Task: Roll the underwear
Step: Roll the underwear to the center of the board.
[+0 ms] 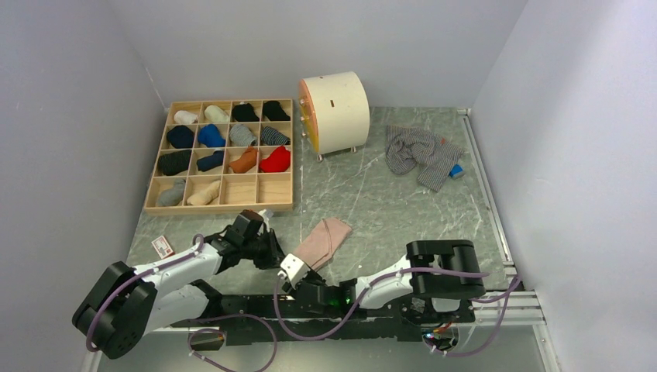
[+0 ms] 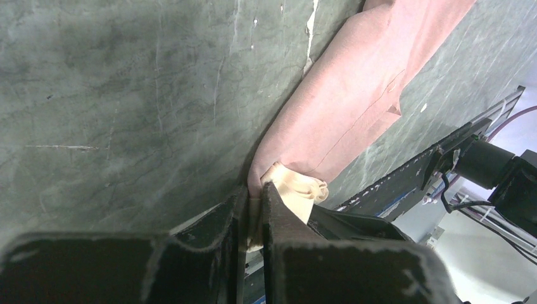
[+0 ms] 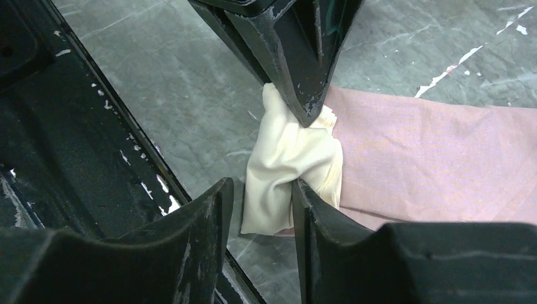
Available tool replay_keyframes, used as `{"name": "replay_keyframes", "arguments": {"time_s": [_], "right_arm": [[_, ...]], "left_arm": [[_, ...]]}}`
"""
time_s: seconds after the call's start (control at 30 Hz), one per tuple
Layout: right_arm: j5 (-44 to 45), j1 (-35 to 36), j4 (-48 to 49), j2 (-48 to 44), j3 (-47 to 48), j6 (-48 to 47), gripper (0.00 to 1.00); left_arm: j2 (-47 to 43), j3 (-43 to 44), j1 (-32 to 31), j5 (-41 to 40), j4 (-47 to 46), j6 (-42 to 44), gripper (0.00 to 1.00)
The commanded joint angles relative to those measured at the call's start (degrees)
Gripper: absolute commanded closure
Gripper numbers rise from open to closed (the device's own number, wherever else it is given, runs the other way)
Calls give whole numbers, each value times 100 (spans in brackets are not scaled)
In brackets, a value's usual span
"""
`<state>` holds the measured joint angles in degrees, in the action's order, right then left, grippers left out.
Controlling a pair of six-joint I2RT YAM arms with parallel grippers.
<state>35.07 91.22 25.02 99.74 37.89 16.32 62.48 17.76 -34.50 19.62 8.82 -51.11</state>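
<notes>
So the pink underwear lies on the table right in front of my bases, long axis running 7 to 1 o'clock. The 7 o'clock end, its cream lining, is pinched tight in my left pincer. My right pincer sits at that same end, jaws apart either side of the lining, not gripping. Rolling goes toward 1 o'clock, I reckon.
</notes>
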Motion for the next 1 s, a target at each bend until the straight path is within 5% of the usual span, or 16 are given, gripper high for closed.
{"name": "replay_keyframes", "arguments": {"time_s": [0.0,0.33,0.57,0.8,0.97], "right_arm": [[-379,-104,-345,98,-251,137,56],[-667,-358,-325,203,-240,157,74],[-1509,-370,-93,266,-129,35,100],[-2479,-728,830,-88,-664,850,100],[-3092,-1104,2050,-144,-1222,1564,100]], "left_arm": [[61,-1,-19,-288,548,234,86],[-40,39,37,-361,683,284,85],[84,107,137,-294,677,269,79],[-217,216,370,-375,972,332,38],[-394,70,400,-264,973,281,34]]}}
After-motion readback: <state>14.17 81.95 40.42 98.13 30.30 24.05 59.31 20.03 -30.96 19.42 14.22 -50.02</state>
